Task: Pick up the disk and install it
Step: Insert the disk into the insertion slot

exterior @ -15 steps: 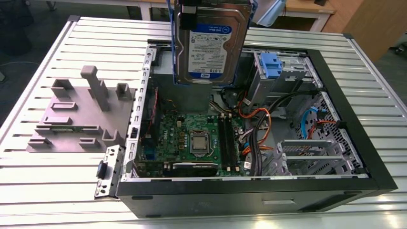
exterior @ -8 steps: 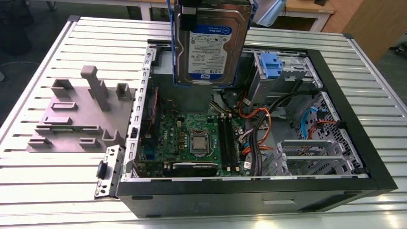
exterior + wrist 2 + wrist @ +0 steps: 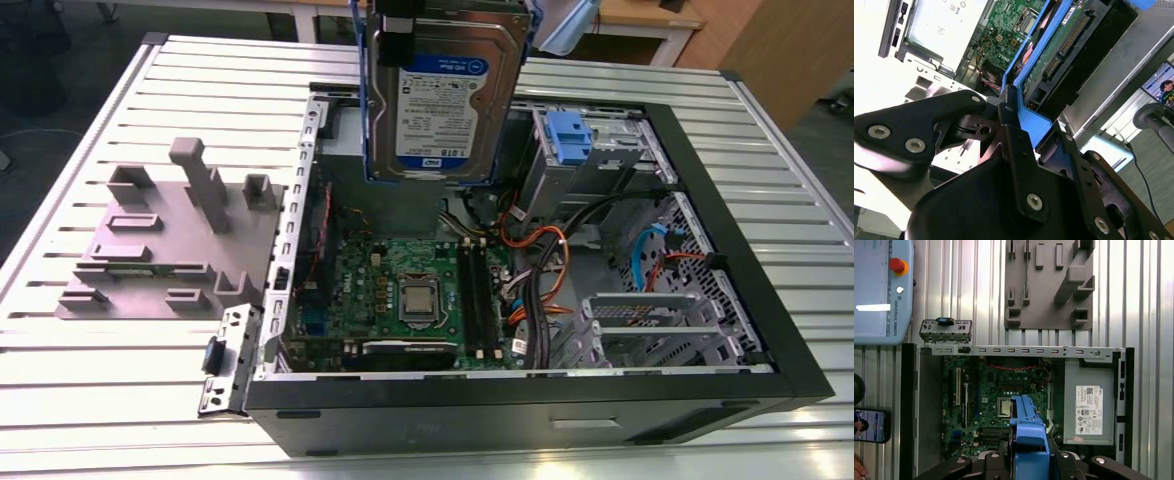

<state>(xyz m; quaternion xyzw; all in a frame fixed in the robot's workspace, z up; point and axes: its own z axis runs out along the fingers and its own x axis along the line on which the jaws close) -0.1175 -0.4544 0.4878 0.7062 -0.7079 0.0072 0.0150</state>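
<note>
Currently, your end effector is clamped on the disk by its flat faces. You hold the disk upright, label showing, over the open computer case, at twelve o'clock from the motherboard in the exterior view. A grey fixture plate lies on the tabletop at nine o'clock from the case.
</note>
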